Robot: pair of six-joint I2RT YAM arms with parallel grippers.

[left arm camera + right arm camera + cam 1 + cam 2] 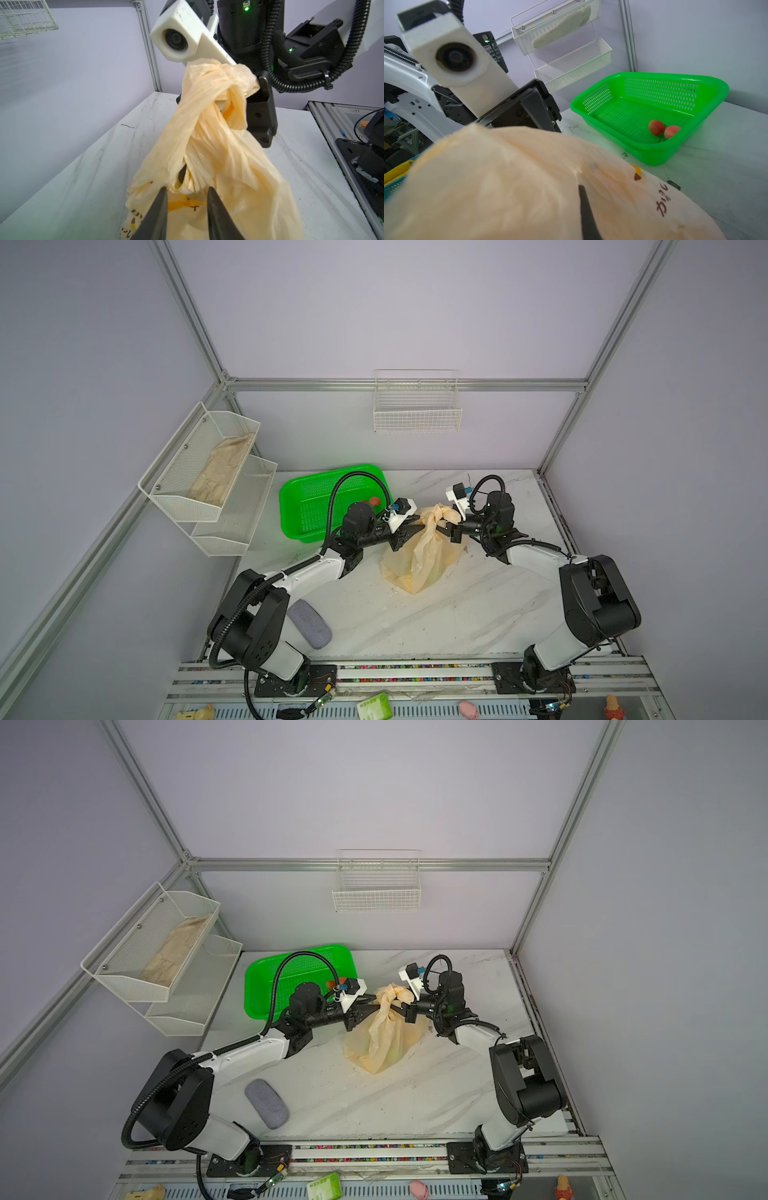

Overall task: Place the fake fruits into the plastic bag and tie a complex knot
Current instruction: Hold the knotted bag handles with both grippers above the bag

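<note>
Thin pale orange plastic bag [419,564] stands between both grippers; right gripper [444,524] is clamped on its twisted handle, left gripper [187,190] narrowly parted at the neck. One-sided tension could unravel the loose knot [216,93].

Plastic bag [384,1040] pinched to a twisted neck right between the jaws of left gripper [373,1003] and right gripper [398,1006], its full body slumped on the table [415,1106] beneath. Behind the left jaws, green basket [266,986] with reddish fruit [331,983] half hidden.
</note>
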